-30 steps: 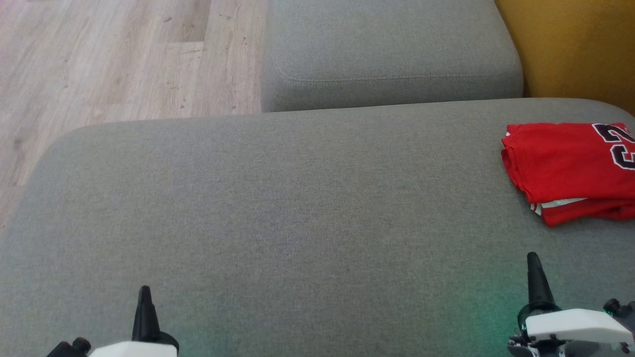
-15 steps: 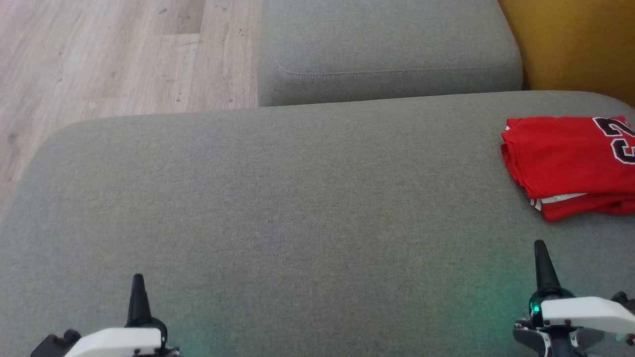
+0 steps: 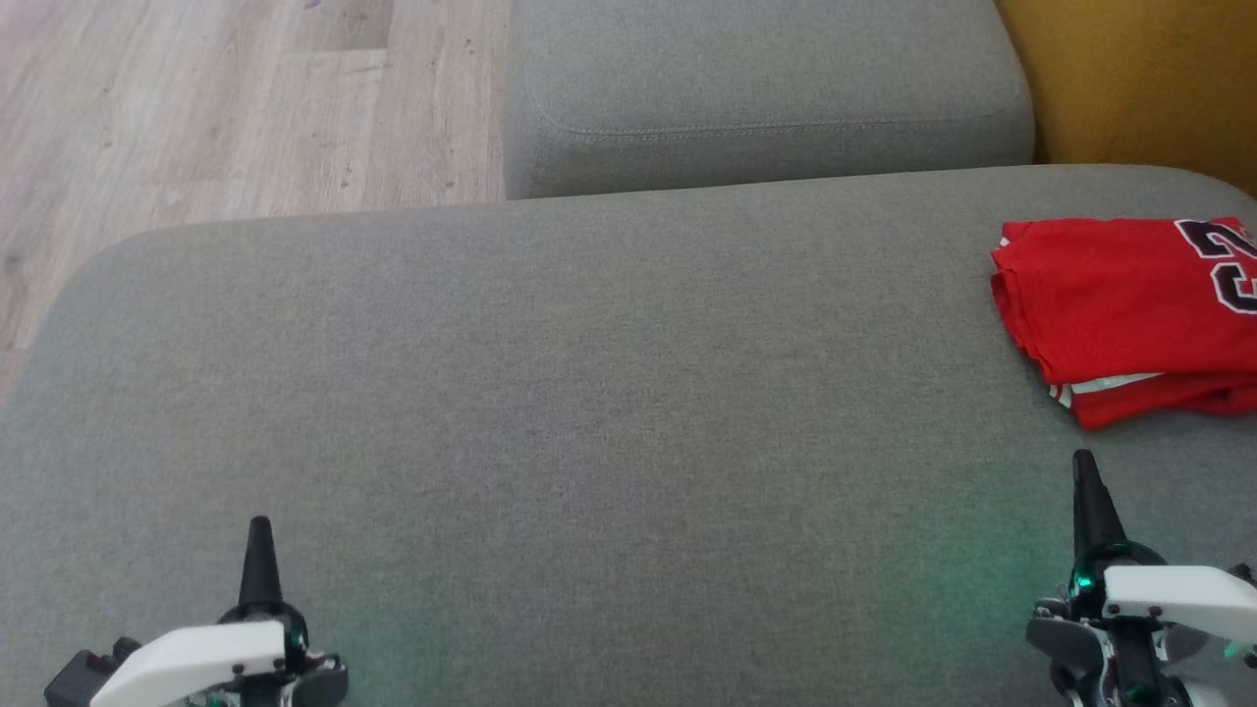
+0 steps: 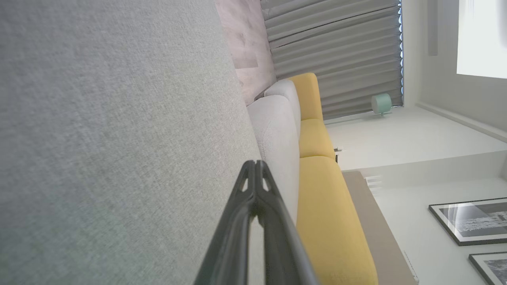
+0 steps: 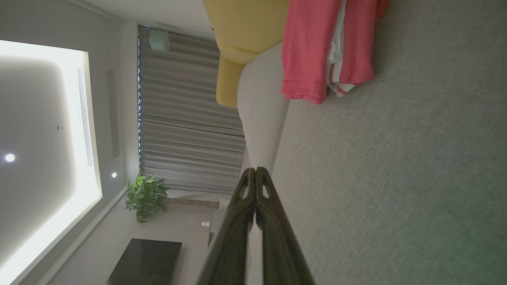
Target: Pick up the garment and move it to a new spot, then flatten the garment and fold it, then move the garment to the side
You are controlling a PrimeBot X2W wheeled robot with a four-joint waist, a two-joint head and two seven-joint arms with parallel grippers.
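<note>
The garment [image 3: 1129, 304] is a red jersey with dark numbers and white trim, folded into a flat stack at the right edge of the grey cushion [image 3: 589, 412]; it also shows at the top of the right wrist view as the garment [image 5: 317, 51]. My right gripper [image 3: 1084, 471] is shut and empty, a short way nearer than the stack and apart from it. At the lower left my left gripper [image 3: 260, 535] is shut with nothing in it, over bare cushion. In each wrist view the fingertips meet: left gripper [image 4: 256, 163], right gripper [image 5: 255, 170].
A second grey cushion [image 3: 766, 98] lies beyond the big one, with a yellow cushion [image 3: 1139, 88] at the far right. Wooden floor [image 3: 196, 108] runs past the cushion's far left edge. The yellow sofa [image 4: 324, 206] shows in the left wrist view.
The head camera has tilted, so the whole scene sits a little higher in view. Both grippers show further up the picture, still shut. The garment lies as before.
</note>
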